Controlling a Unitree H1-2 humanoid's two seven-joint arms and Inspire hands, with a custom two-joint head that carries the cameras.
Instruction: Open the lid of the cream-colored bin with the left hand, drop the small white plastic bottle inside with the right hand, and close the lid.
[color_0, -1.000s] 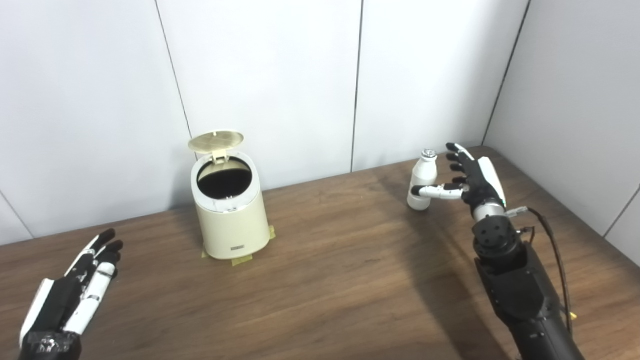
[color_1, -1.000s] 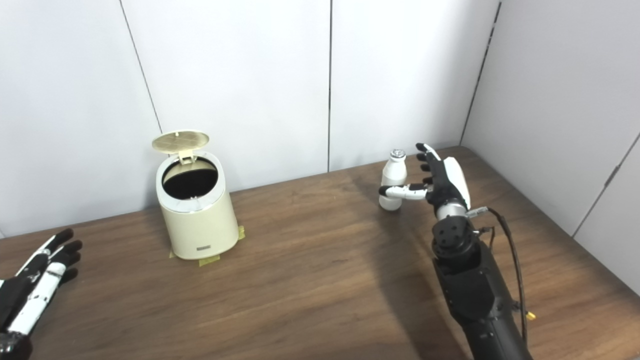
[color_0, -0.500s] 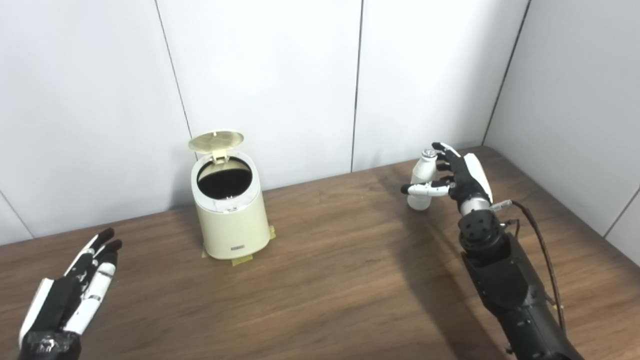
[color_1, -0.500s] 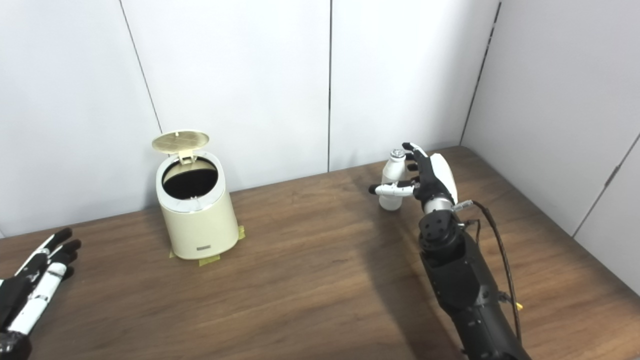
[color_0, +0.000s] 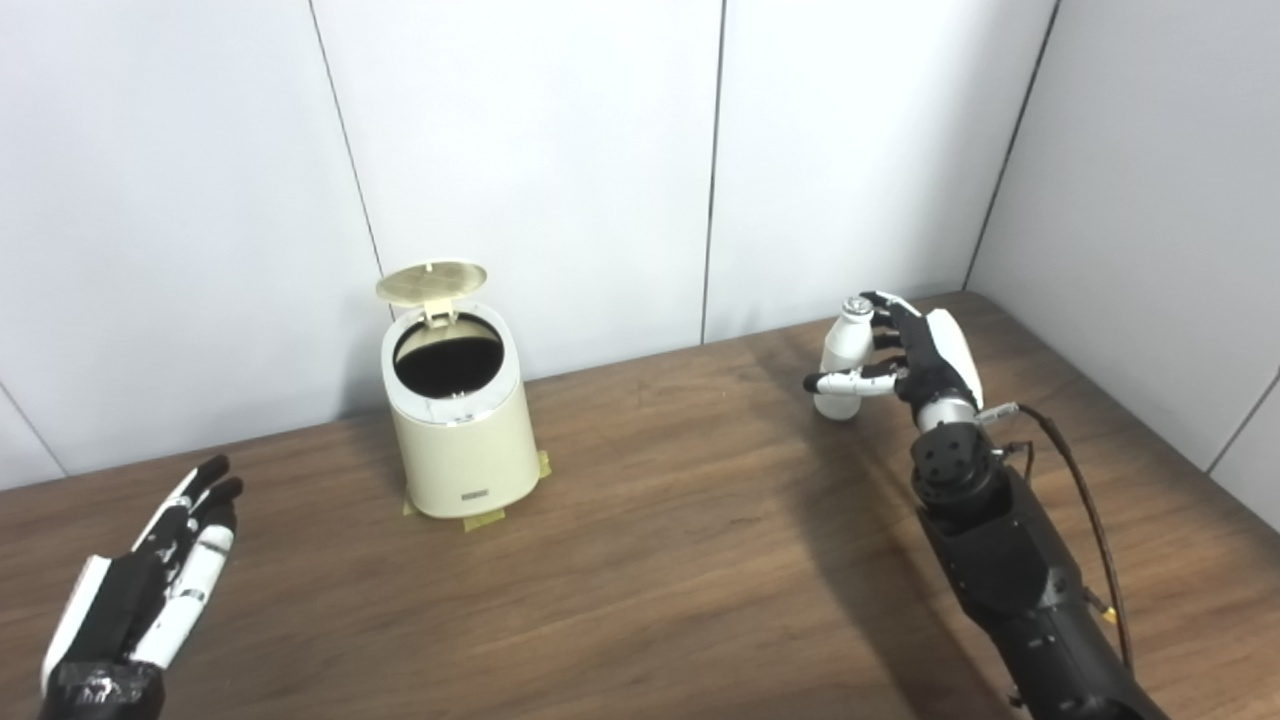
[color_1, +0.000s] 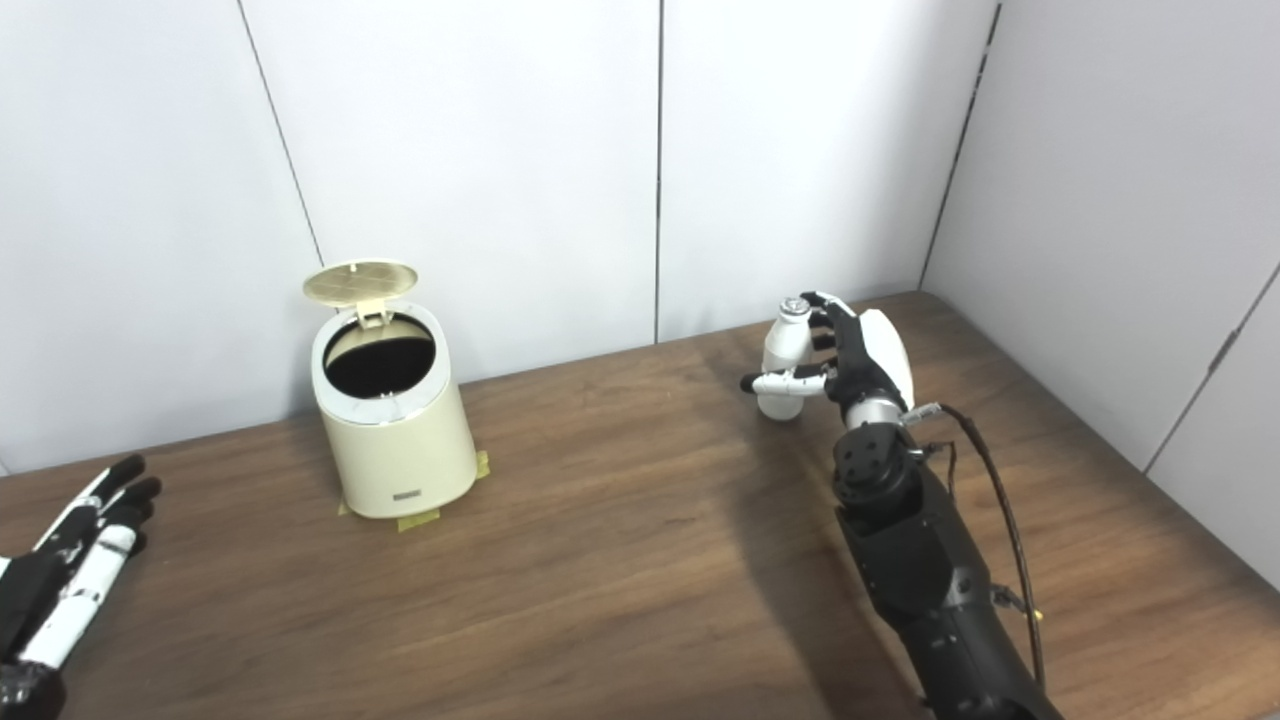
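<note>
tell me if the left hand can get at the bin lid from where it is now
Probably yes. The left hand rests open at the near left, and only bare table lies between it and the bin. The lid stands open; the right hand is far off by the bottle.

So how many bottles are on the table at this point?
1. A small white plastic bottle stands upright at the far right of the wooden table, with the right hand curling its fingers around it. Nothing shows inside the open cream-colored bin.
</note>
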